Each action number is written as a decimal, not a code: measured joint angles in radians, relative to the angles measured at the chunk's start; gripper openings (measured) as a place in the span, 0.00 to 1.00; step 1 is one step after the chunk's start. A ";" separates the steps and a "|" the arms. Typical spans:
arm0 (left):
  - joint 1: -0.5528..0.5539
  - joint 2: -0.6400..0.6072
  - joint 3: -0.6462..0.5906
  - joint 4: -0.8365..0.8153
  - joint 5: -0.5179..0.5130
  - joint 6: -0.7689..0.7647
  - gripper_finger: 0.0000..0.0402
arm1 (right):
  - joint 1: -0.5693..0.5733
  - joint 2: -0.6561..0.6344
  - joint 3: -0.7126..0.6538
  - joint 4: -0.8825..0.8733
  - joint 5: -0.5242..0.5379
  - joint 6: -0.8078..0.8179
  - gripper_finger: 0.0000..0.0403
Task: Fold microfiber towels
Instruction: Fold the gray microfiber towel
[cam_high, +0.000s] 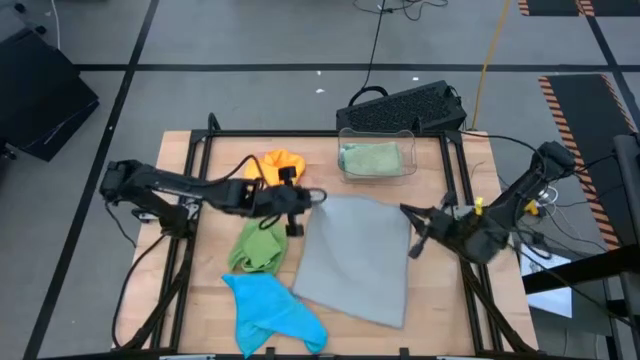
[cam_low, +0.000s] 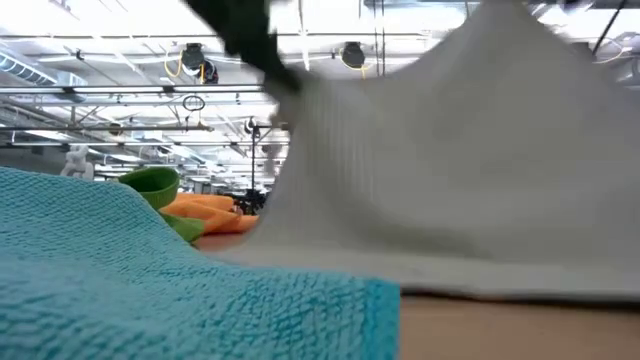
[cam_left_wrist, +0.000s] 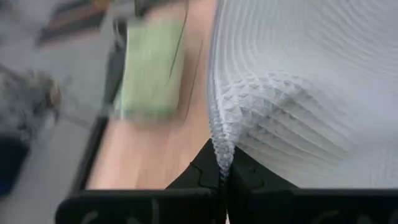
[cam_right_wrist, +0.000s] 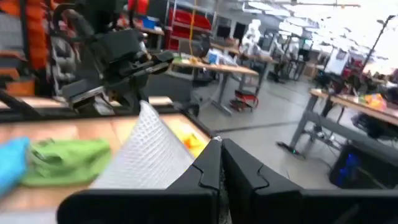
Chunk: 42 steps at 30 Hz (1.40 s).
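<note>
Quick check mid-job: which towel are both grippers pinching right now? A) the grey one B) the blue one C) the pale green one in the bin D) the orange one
A: the left gripper and right gripper each clamp a far corner of the grey towel; its weave shows between the closed fingers in the left wrist view.

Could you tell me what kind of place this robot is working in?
Most likely a large robotics lab or industrial workshop. Beyond the wooden table with the grey towel, the right wrist view shows rows of workbenches on an open concrete floor, and the low view shows a high ceiling with pipes.
</note>
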 joint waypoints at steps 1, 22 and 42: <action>0.022 0.001 -0.032 0.024 0.026 -0.011 0.01 | -0.026 -0.016 -0.032 0.002 -0.034 0.020 0.00; -0.137 0.000 -0.122 0.057 0.361 -0.095 0.01 | -0.147 -0.078 -0.312 0.067 -0.589 0.507 0.00; -0.233 0.138 -0.122 0.186 0.202 -0.122 0.01 | -0.174 -0.213 -0.300 -0.122 -0.732 0.569 0.00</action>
